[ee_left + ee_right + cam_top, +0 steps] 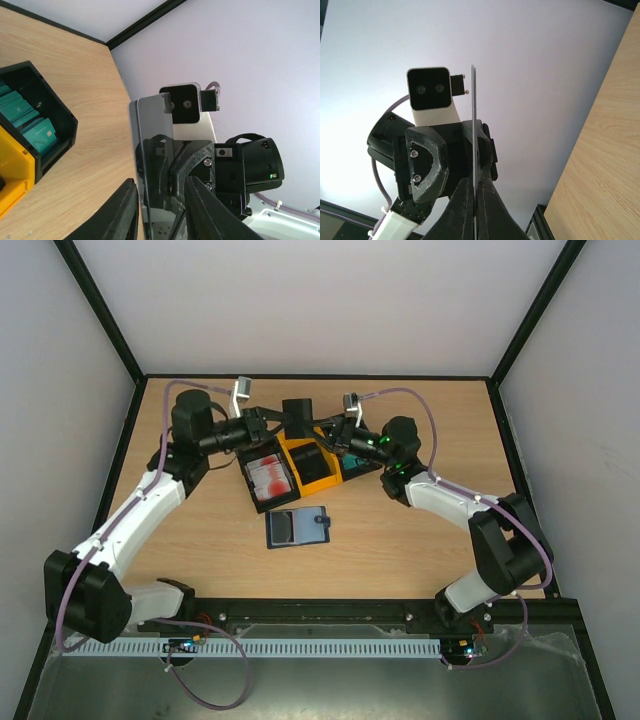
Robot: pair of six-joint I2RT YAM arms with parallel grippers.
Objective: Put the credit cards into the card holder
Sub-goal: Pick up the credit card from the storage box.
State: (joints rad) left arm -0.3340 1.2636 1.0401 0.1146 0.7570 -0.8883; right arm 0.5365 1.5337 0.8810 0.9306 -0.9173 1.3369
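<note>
A plain black credit card (298, 409) is held roughly flat in the air above the bins, between my two grippers. My right gripper (327, 429) is shut on its edge; in the right wrist view (475, 187) the card (473, 100) shows edge-on between the closed fingers. My left gripper (271, 421) is open, and its fingers stand on either side of the same card (152, 130) without pinching it (161, 192). The navy card holder (298, 527) lies open on the table, nearer than the bins. White-and-red cards (268, 476) and teal cards (25, 116) lie in bins.
Three bins stand side by side behind the holder: a black one (252, 492) with white-and-red cards, a yellow one (318, 480), and a black one (55, 122) with teal cards. Black frame rails edge the table (420, 540).
</note>
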